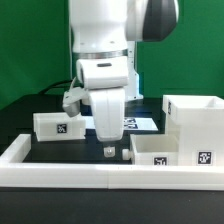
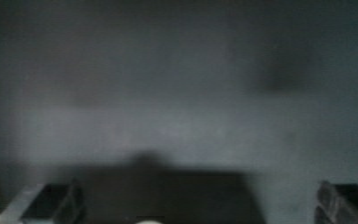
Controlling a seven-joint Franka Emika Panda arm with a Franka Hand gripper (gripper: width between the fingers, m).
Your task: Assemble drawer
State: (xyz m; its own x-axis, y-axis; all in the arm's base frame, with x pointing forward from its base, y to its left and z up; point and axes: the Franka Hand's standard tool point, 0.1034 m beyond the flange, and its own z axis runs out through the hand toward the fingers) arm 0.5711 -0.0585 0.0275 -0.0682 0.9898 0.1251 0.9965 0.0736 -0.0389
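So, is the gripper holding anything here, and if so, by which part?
Nothing is held. The gripper is open over the dark table, and the gap between its fingers is empty in both views.

Arm (image 1: 105, 60) is blocking part of the marker board (image 1: 145, 122), the white front rail (image 1: 160, 155) is covering the bottom of the tall case (image 1: 195, 118), wrist view is looking all blurry.
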